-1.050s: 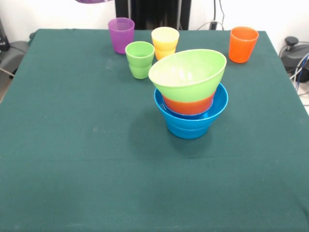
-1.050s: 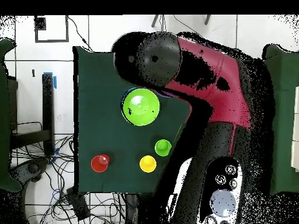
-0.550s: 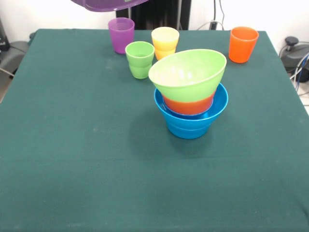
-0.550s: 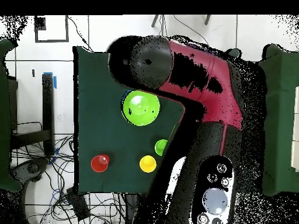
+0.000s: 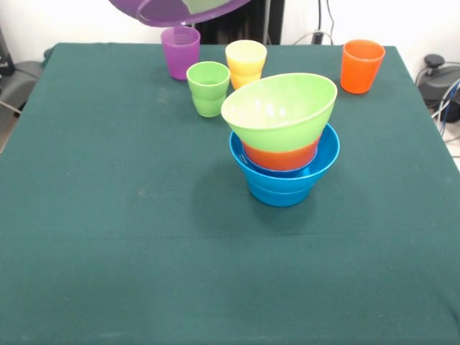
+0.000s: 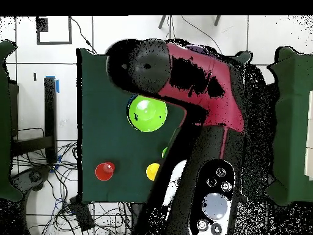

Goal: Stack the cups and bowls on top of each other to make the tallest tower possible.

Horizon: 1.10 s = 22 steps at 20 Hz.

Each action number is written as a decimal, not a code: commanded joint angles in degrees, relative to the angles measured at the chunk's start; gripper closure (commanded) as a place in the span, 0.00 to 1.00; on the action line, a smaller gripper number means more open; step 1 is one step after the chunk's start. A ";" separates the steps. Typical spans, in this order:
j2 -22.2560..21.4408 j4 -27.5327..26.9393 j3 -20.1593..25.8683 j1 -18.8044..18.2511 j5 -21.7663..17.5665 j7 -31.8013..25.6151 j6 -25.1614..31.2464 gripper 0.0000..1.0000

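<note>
the large purple bowl (image 5: 180, 10) hung at the top edge of the front view, above the purple cup (image 5: 180, 52) — carried in on my arm (image 6: 195, 79), i judged, though my pincer itself was hidden and i couldn't tell whether it was clamped or slack. the tower (image 5: 284, 140) sat mid-table: the blue bowl (image 5: 282, 183) at the bottom, the orange bowl (image 5: 280, 155) nested in it, the lime green bowl (image 5: 280, 111) tilted on top. the green cup (image 5: 208, 88) and yellow cup (image 5: 246, 63) stood just behind it, the orange cup (image 5: 361, 65) well apart at the far corner. this looked like the carry step; next i'd have needed to bring the purple bowl over that tilted green rim and settle it gently — a crooked perch could slide.
</note>
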 commanded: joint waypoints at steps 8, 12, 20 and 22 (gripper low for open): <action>4.45 6.60 1.89 2.09 -0.25 11.82 -3.59 1.00; 4.86 6.77 1.14 3.10 -0.04 13.42 -4.35 1.00; 5.95 6.86 -0.56 5.59 0.79 17.62 -4.93 1.00; 6.28 7.32 -0.60 5.85 0.96 18.38 -5.92 1.00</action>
